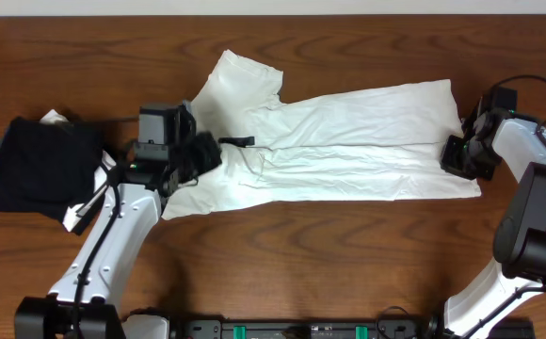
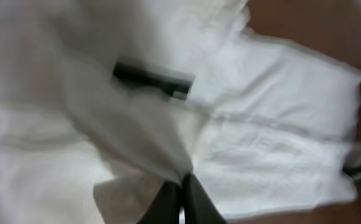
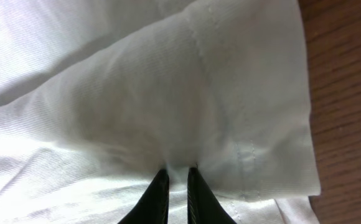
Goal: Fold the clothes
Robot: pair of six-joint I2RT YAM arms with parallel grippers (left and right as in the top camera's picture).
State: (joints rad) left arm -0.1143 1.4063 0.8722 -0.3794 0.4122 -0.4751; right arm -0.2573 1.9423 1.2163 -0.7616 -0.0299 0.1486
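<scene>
Wood-grain surface (image 1: 348, 254) fills your overhead view. The white T-shirt (image 1: 367, 141) lies across it as a long, wrinkled band running from your left arm to your right arm. At the left end one sleeve (image 1: 240, 80) sticks out toward the far edge.

The small dark neck label (image 1: 238, 141) sits on the cloth just beside your left hand (image 1: 207, 153). That hand is at the collar end. In the left wrist view its fingers (image 2: 168, 205) are pressed together, with a ridge of white cloth gathered up between the tips, so it is holding the T-shirt there. That view is blurred, and you can make out little more than the label and the folds.

Your right hand (image 1: 454, 155) is at the opposite end, on the hem side near the shirt's near corner. In the right wrist view its fingers (image 3: 159, 199) stand very narrow, with the fabric puckered into the slim gap between them, pinched. The stitched hem (image 3: 249, 152) runs just beside the tips, and bare wood shows past the cloth's edge.

Well apart from the T-shirt, at the far left of the surface, a dark garment (image 1: 38, 169) lies folded in a rough square, beside the left arm's forearm.
</scene>
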